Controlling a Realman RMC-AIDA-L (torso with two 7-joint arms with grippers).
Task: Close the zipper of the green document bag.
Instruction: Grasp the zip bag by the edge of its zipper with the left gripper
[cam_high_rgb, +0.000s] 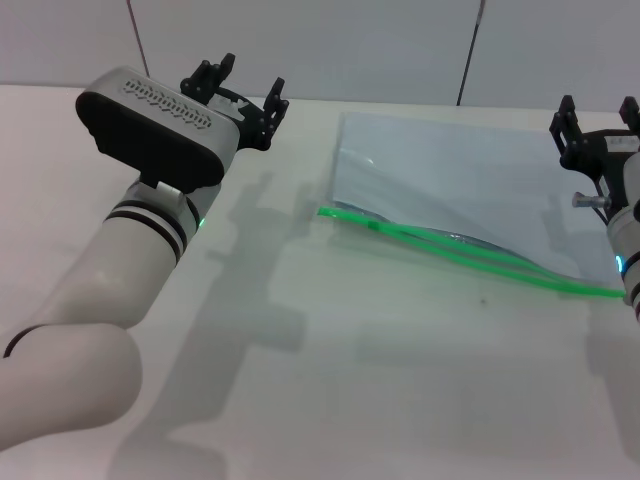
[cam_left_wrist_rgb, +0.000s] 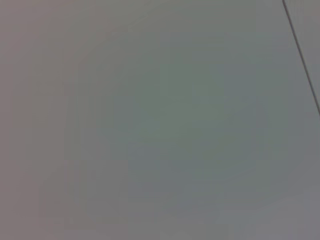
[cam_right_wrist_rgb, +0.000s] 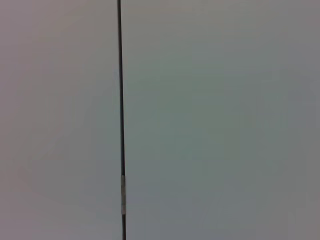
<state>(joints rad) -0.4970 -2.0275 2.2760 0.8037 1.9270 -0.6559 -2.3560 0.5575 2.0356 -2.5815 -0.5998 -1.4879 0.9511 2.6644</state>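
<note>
Presently, the green document bag (cam_high_rgb: 450, 180), a large flat rectangular pouch of translucent pale blue-grey plastic, lies on the white table (cam_high_rgb: 330, 380), right of centre in the head view. The zipper (cam_high_rgb: 470, 250), a thin bright green plastic strip, runs along the pouch's near long edge. Over part of its length the strip shows as two green lines standing apart, so the mouth is partly open there. A small green slider (cam_high_rgb: 372, 226) sits on the strip near its left end.

The left gripper (cam_high_rgb: 238, 92), black and fingered, is held up above the table, well to the left of the pouch and touching nothing. Its jaws stand wide and hold nothing.

The right gripper (cam_high_rgb: 598, 122), also black, is raised at the pouch's far right corner, at the picture's edge. Its two fingers stand apart and hold nothing. It does not touch the pouch.

Both wrist views show only a plain pale wall (cam_left_wrist_rgb: 150, 125) crossed by a thin dark seam (cam_right_wrist_rgb: 120, 100).
</note>
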